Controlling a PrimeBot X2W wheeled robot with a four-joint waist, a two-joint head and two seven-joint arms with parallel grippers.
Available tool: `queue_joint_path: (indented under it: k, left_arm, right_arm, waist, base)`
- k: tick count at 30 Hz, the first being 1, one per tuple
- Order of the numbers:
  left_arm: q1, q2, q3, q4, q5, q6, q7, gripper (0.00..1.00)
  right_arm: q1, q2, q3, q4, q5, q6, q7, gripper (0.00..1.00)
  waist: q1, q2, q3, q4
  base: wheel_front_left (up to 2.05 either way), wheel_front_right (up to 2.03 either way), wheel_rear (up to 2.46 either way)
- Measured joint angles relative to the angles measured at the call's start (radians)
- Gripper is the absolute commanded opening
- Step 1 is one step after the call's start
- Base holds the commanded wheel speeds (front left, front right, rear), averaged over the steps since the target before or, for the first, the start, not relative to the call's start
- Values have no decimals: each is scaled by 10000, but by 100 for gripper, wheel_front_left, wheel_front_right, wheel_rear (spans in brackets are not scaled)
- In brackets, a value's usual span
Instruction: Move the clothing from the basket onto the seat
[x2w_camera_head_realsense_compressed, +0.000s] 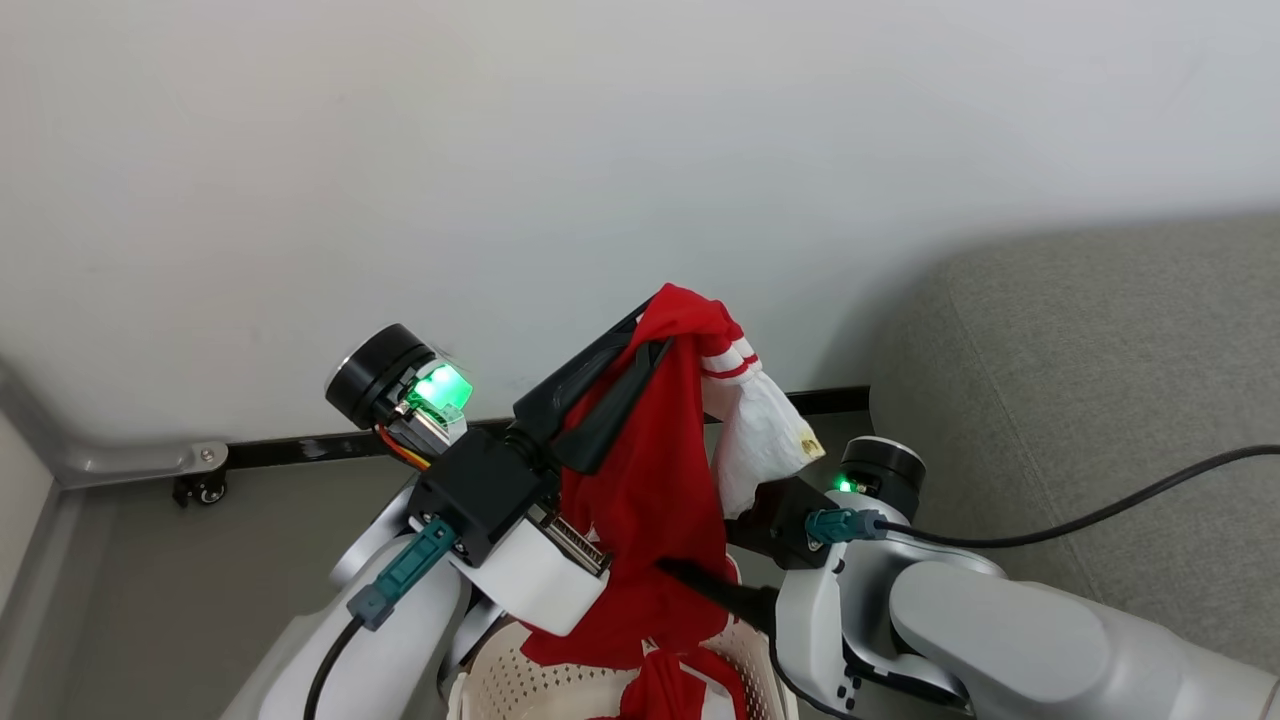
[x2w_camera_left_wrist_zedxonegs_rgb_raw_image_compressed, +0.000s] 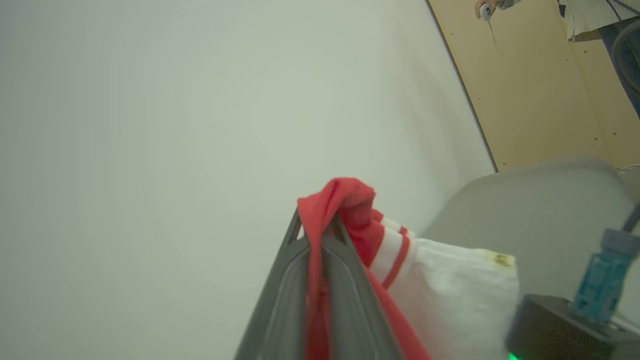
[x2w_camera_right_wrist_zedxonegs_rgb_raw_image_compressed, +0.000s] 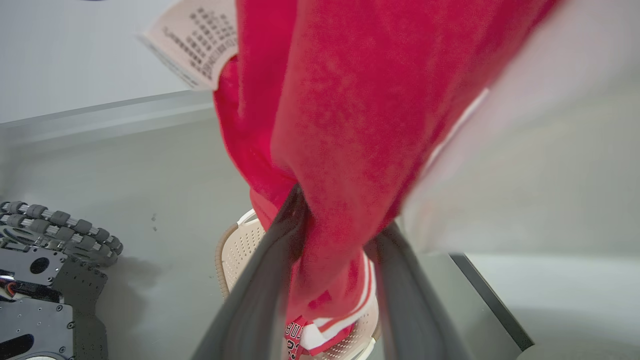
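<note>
1. White wall (x2w_camera_head_realsense_compressed: 600, 150) behind; soft red sports garment (x2w_camera_head_realsense_compressed: 650, 480) hangs vertically above cream perforated plastic basket (x2w_camera_head_realsense_compressed: 520, 690).
2. Left gripper (x2w_camera_head_realsense_compressed: 657, 323) pinches its top, jaws nearly closed; right gripper (x2w_camera_right_wrist_zedxonegs_rgb_raw_image_compressed: 345, 215) is closing around bunched cloth lower.
3. Your target, large grey fabric seat (x2w_camera_head_realsense_compressed: 1100, 380), lies right; right arm nearer.

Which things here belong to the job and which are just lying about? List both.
Job: red garment, pinched by left gripper only; basket; seat.
Lying about: castor; black skirting; wooden panel.
</note>
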Motion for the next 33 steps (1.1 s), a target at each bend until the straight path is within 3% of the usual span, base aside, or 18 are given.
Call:
queue_joint_path:
  k: [1, 9, 18, 23, 24, 25, 26, 27, 33]
  left_arm:
    - [0, -10, 2, 6, -25, 0, 2, 0]
    - [28, 59, 474, 543, -376, 65, 249, 0]
    - [646, 422, 1181, 1791, -662, 366, 430, 0]
    - [895, 420, 1302, 2253, -993, 378, 428, 0]
    - [954, 422, 1315, 2334, -1047, 376, 428, 11]
    - [1008, 420, 1329, 2403, -1083, 376, 428, 36]
    - [1061, 407, 1340, 2460, -1166, 374, 428, 49]
    - [1123, 380, 1346, 2495, -1248, 370, 428, 96]
    - [1227, 255, 1287, 2548, -1565, 265, 374, 100]
  right_arm:
    - [-55, 31, 17, 50, -2, 0, -71, 0]
    - [-134, 44, 73, 290, 44, 0, -476, 0]
    - [-78, -497, -8, 180, 374, 0, -1064, 0]
    - [-11, -815, -723, 119, 658, 0, -1185, 0]
    - [17, -890, -930, 119, 706, 0, -1189, 0]
    - [71, -955, -1156, 119, 750, 0, -1208, 0]
    - [131, -1007, -1384, 123, 823, 0, -1244, 0]
    - [177, -1057, -1611, 127, 897, 0, -1269, 0]
    - [351, -1425, -2715, 267, 995, 0, -1271, 0]
  waist:
    - [0, 0, 6, 18]
    - [0, 0, 114, -4]
    - [0, 0, 177, -308]
    - [0, 0, 190, -552]
    - [0, 0, 192, -602]
    - [0, 0, 193, -650]
    - [0, 0, 193, -698]
    - [0, 0, 194, -745]
    - [0, 0, 180, -1004]
  base:
    - [0, 0, 0]
    - [0, 0, 0]
    - [0, 0, 0]
    - [0, 0, 0]
    - [0, 0, 0]
    - [0, 0, 0]
    - [0, 0, 0]
    - [0, 0, 0]
    - [0, 0, 0]
